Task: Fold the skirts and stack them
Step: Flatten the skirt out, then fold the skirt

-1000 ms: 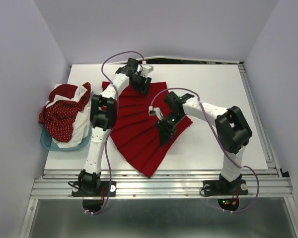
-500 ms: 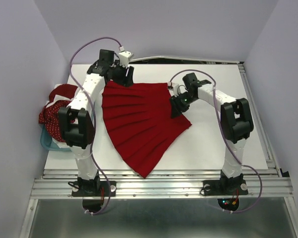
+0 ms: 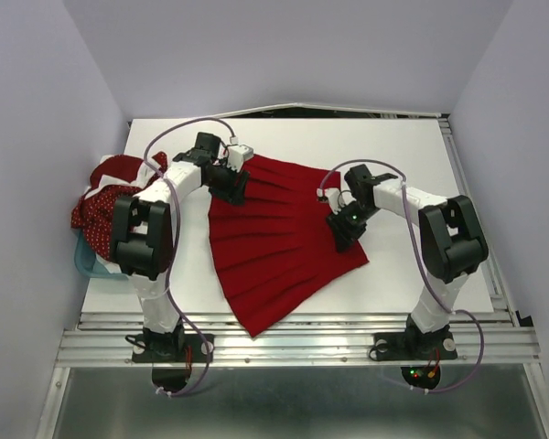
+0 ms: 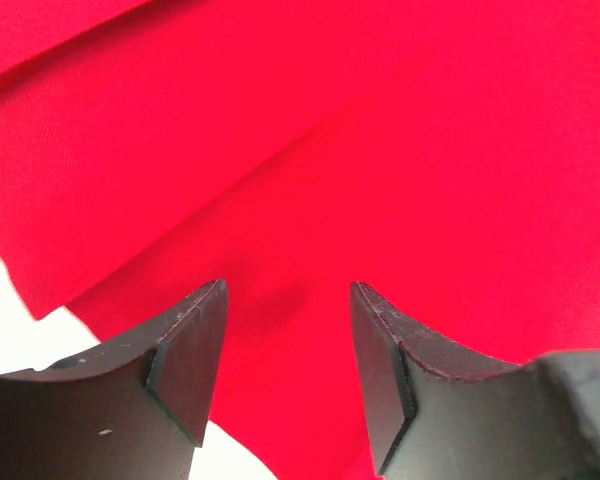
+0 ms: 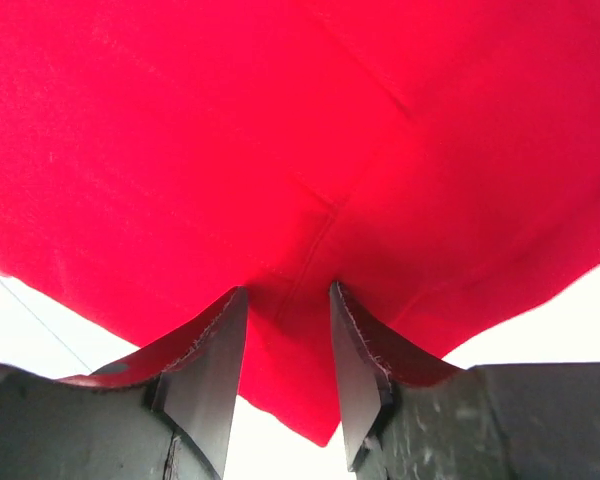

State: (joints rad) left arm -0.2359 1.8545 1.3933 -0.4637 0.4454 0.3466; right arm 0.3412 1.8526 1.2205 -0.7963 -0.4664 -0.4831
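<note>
The plain red pleated skirt [image 3: 274, 242] lies spread flat on the white table [image 3: 412, 151], its flared hem toward the near edge. My left gripper [image 3: 231, 183] hovers near its far left corner. In the left wrist view its jaws [image 4: 286, 300] stand open with flat red cloth [image 4: 380, 150] under them. My right gripper [image 3: 345, 229] is at the skirt's right edge. In the right wrist view its jaws [image 5: 288, 300] stand apart, with a corner of the red cloth [image 5: 300, 150] lying in the gap. The dark red white-dotted skirt [image 3: 110, 219] and a white one [image 3: 151, 229] lie heaped at the left.
The heap of skirts sits in a shallow teal tub [image 3: 90, 267] at the table's left edge. Purple cables loop over both arms. White walls close in left, right and behind. A metal rail runs along the near edge.
The left gripper moved toward the near edge, the right one to the right, and they pulled the red skirt with them. The skirt has shifted nearer and to the right, and lies flatter. The left arm has drawn back from the far edge.
</note>
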